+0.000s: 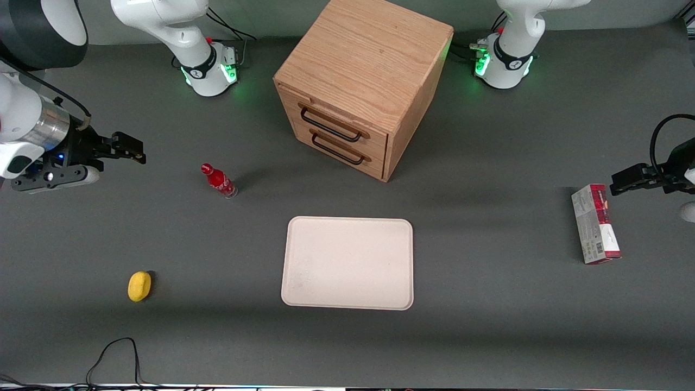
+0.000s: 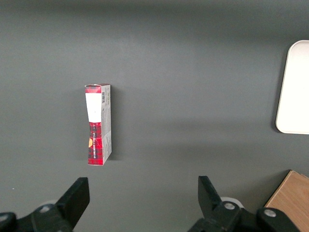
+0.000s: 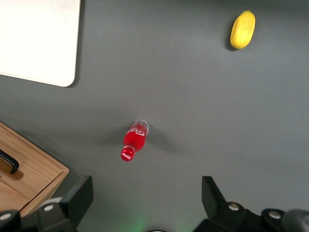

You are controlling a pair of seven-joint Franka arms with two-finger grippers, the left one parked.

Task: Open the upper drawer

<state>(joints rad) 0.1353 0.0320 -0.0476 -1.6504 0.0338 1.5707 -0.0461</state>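
The oak cabinet (image 1: 362, 70) stands at the back middle of the table. Its upper drawer (image 1: 331, 123) is closed, with a black wire bar handle (image 1: 330, 126); the like-handled bottom drawer (image 1: 337, 149) sits just under it. A corner of the cabinet (image 3: 29, 169) shows in the right wrist view. My right gripper (image 1: 127, 149) hovers above the table toward the working arm's end, well away from the cabinet. Its fingers (image 3: 79, 195) stand wide apart and hold nothing.
A red bottle (image 1: 219, 181) (image 3: 134, 140) stands between my gripper and the cabinet. A white tray (image 1: 348, 263) lies nearer the front camera than the cabinet. A yellow lemon (image 1: 139, 285) lies near the front. A red and white box (image 1: 595, 223) lies toward the parked arm's end.
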